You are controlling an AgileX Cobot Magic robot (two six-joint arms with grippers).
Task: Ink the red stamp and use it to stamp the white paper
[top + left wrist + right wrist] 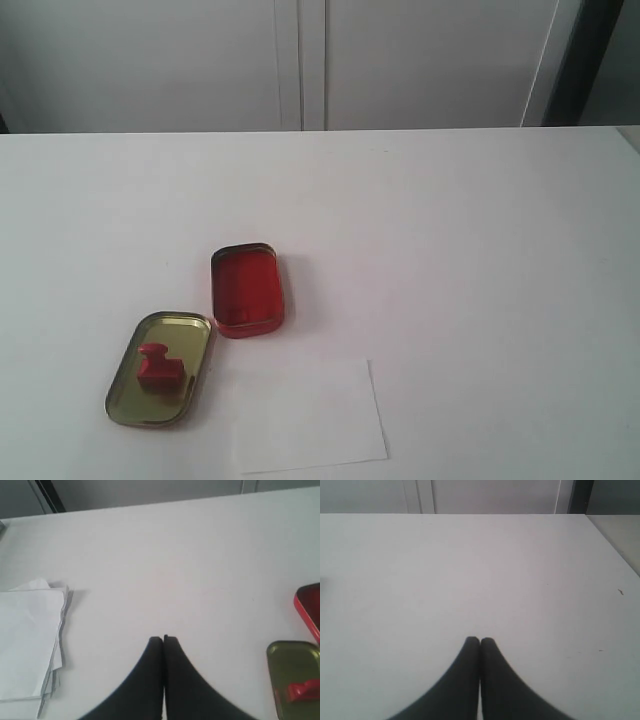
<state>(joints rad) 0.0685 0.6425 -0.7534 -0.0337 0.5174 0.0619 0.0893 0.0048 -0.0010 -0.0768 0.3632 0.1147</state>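
Observation:
The small red stamp (157, 369) lies inside a gold open tin lid (185, 335) at the front left of the table. Just behind it sits the red ink tin (246, 290), open. The white paper (310, 415) lies flat at the front, right of the gold lid. No arm shows in the exterior view. In the left wrist view my left gripper (163, 639) is shut and empty over bare table, with the stamp (301, 690), gold lid (292, 655) and ink tin (308, 606) off to one edge. My right gripper (480, 640) is shut and empty over bare tabletop.
A loose stack of white sheets (27, 635) lies on the table in the left wrist view, on the side away from the tins. Grey cabinet doors (300, 60) stand behind the table's far edge.

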